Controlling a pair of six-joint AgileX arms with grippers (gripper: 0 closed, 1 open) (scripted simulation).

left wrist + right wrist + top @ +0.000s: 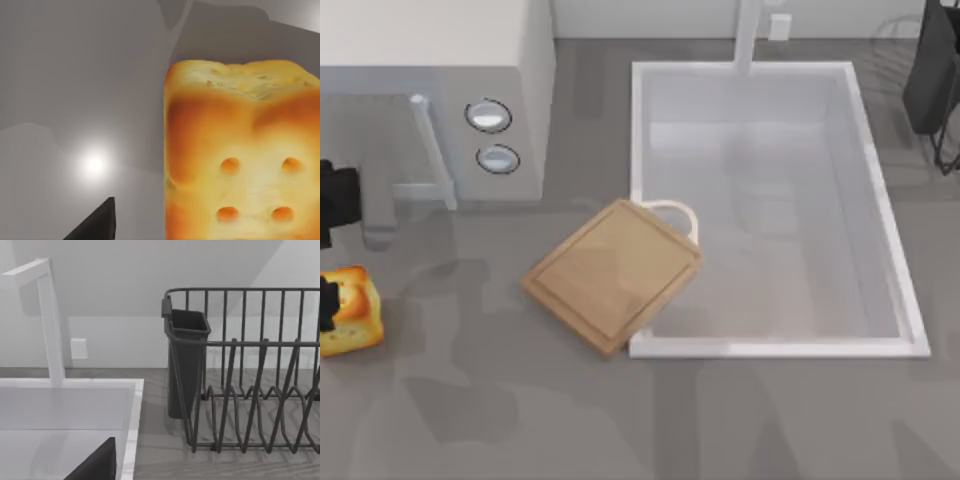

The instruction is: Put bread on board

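Note:
The bread (pixel 350 312) is a small golden block with a toasted crust, lying on the counter at the far left edge. My left gripper (pixel 328 298) hangs over its left side, open. In the left wrist view the bread (pixel 240 150) looms close, with one dark fingertip (pixel 97 222) standing apart from it beside bare counter. The board (pixel 610 275) lies tilted in the middle of the counter, its pale looped handle and one corner resting over the sink rim. My right gripper (pixel 932 70) is parked off to the front right, open.
A white sink (pixel 885 230) with a tap (pixel 47 315) takes up the right half of the counter. A microwave (pixel 440 90) stands at the back left, behind the bread. A dark dish rack (pixel 250 370) with a cup holder sits at the far right.

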